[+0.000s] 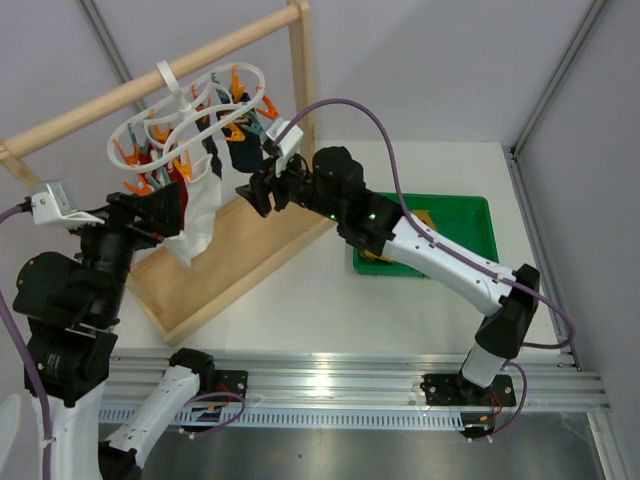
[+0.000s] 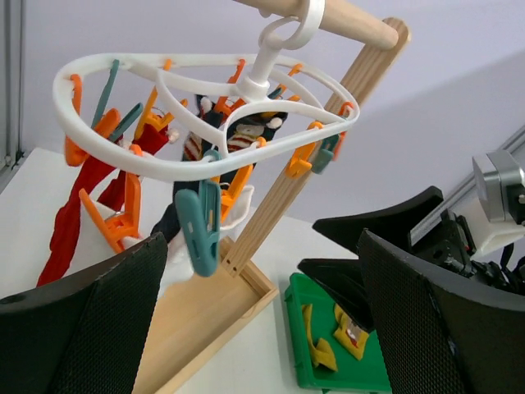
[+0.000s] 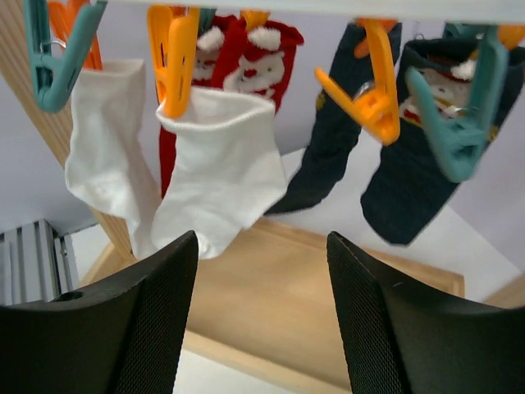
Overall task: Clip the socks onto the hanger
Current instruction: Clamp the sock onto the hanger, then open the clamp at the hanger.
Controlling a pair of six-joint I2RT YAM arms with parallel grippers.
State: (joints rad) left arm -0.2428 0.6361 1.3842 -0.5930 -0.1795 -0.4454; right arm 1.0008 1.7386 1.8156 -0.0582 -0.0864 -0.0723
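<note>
A tall light wooden rack with a shallow tray base (image 1: 250, 250) stood on a white table (image 1: 330, 310). Red fabric socks with Santa faces (image 3: 246, 70) hung beside two dark navy socks (image 3: 410, 180) — all above the tray. A green plastic bin (image 1: 460, 225) sat just beside the base.

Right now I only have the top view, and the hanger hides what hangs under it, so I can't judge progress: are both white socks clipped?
Observer: Yes. Right wrist view: one white sock hangs from an orange-red peg, the other white sock from an orange peg.
Operator: Is the right pincer holding anything?
Observer: No, the right pincer is open and empty, facing those socks.
Operator: And the yellow socks?
Observer: Left wrist view shows two yellow socks lying in the green bin.
</note>
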